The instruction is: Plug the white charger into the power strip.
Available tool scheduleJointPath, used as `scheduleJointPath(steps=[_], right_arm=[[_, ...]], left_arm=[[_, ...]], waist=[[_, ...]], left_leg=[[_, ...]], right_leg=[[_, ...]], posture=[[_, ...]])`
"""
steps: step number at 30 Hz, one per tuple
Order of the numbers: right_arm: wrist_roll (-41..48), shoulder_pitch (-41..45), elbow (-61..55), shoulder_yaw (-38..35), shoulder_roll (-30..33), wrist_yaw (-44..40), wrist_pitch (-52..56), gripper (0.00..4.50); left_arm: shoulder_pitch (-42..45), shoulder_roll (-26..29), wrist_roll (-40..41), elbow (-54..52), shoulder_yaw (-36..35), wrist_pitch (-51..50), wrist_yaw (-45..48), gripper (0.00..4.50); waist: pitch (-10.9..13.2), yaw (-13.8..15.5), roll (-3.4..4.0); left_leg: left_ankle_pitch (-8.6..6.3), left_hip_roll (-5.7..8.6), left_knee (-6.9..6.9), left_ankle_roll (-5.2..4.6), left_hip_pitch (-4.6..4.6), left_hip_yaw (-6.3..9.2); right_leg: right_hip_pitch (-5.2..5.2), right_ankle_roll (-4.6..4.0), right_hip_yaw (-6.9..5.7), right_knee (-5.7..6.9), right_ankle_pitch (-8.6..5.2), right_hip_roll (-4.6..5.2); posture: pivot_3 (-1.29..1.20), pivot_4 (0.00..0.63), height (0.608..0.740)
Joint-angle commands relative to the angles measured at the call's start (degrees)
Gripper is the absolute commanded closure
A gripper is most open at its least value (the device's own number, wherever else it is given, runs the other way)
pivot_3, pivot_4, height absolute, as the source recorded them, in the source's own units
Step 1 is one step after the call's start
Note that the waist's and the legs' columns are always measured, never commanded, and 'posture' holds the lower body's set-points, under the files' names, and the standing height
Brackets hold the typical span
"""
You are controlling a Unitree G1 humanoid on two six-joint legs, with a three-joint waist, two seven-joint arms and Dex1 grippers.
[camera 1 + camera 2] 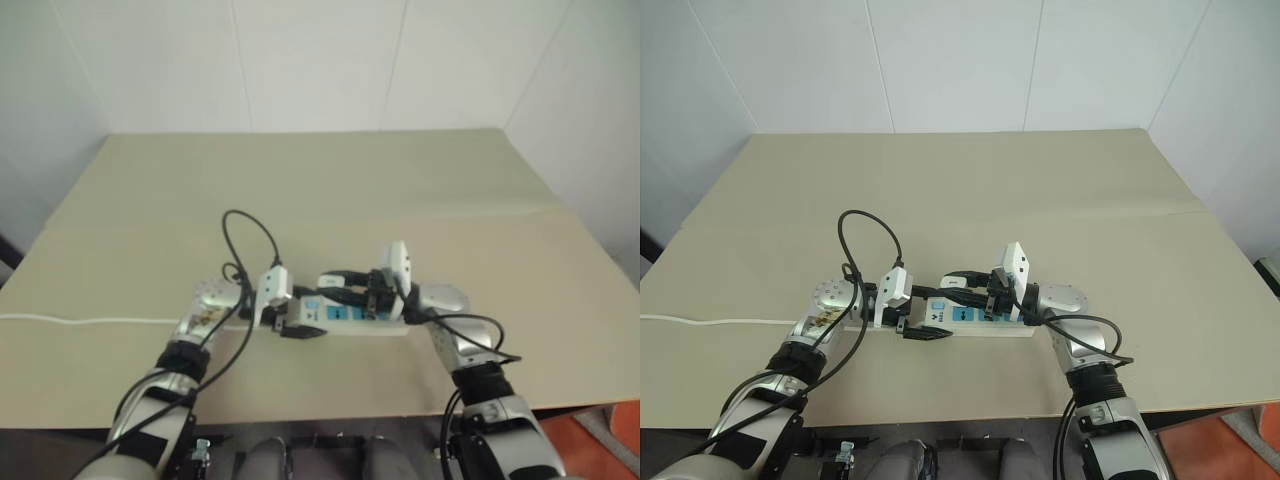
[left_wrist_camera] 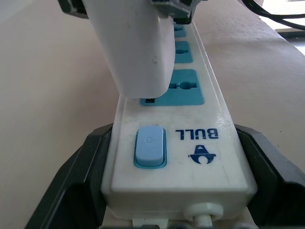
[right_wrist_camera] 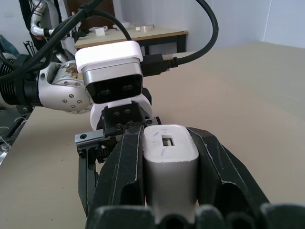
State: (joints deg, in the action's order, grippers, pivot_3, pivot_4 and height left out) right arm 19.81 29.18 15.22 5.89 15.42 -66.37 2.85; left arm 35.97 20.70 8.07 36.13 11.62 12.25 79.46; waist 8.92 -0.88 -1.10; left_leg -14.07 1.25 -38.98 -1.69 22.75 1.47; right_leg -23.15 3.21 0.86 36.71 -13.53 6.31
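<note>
Nearest to us, the right gripper [image 3: 169,191] has its two black fingers clamped on the small white cube-shaped plastic charger [image 3: 170,162], whose top face carries a small rectangular slot. In the left wrist view that charger [image 2: 136,52] stands upright on the long white plastic power strip [image 2: 190,143], covering much of the blue outlet face nearest the switch; we cannot tell how deep its prongs sit.

The left gripper [image 2: 176,191] holds the strip's switch end, one black finger against each long side, jaws set wide to span the bar. A pale blue rocker switch [image 2: 150,145] sits at that end, and the word "BULL" [image 2: 197,134] with a small logo is printed beside it in blue, reading upside down from that wrist. More blue outlet faces run on past the charger.

From the head we see the strip [image 1: 970,318] lying near the front edge of a beige tabletop [image 1: 1040,200], between the two grippers. A thin white cord [image 1: 710,322] trails along the table toward our left. White panelled walls close the room behind.
</note>
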Motion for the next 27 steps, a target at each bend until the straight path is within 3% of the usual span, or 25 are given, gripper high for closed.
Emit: scheduleJointPath(steps=[1, 15, 20, 27], right_arm=[[1.0, 0.5, -0.9, -0.9, 0.5, -0.8, -1.4, 3.38], [-2.6, 1.8, 7.2, 0.3, 2.2, -2.2, -6.3, 3.38], [-4.4, 0.6, 12.8, 0.6, 5.6, -4.4, -10.3, 3.38], [-5.0, 0.5, 17.6, 1.2, 9.6, -5.9, -12.2, 3.38]], left_arm=[[-0.9, 0.7, -1.5, -0.5, 1.7, -0.4, 0.7, 1.21], [-0.6, 0.4, -1.4, -0.2, 2.0, -0.6, 0.8, 1.21], [-0.7, 0.9, -1.3, -0.3, 1.8, -0.9, 0.7, 1.21], [-1.0, 1.5, -1.1, -0.5, 2.0, -1.1, 0.3, 1.21]], waist=[[0.0, 0.0, 0.0], [0.0, 0.0, 0.0], [0.0, 0.2, 0.0], [0.0, 0.4, 0.0]], left_leg=[[0.0, 0.0, 0.0, 0.0, 0.0, 0.0], [0.0, 0.01, 0.0, 0.0, -0.02, 0.0], [0.0, 0.01, 0.0, 0.0, -0.14, 0.0], [-0.02, -0.01, 0.12, -0.01, -0.72, 0.05]], right_leg=[[0.0, 0.0, 0.0, 0.0, 0.0, 0.0], [0.02, 0.0, 0.0, -0.01, 0.0, 0.0], [0.16, 0.0, 0.0, -0.02, 0.0, 0.01], [0.92, 0.01, -0.05, -0.62, -0.03, 0.0]], posture=[[0.0, 0.15, 0.74], [0.0, 0.15, 0.74], [0.0, 0.15, 0.74], [0.0, 0.15, 0.74]])
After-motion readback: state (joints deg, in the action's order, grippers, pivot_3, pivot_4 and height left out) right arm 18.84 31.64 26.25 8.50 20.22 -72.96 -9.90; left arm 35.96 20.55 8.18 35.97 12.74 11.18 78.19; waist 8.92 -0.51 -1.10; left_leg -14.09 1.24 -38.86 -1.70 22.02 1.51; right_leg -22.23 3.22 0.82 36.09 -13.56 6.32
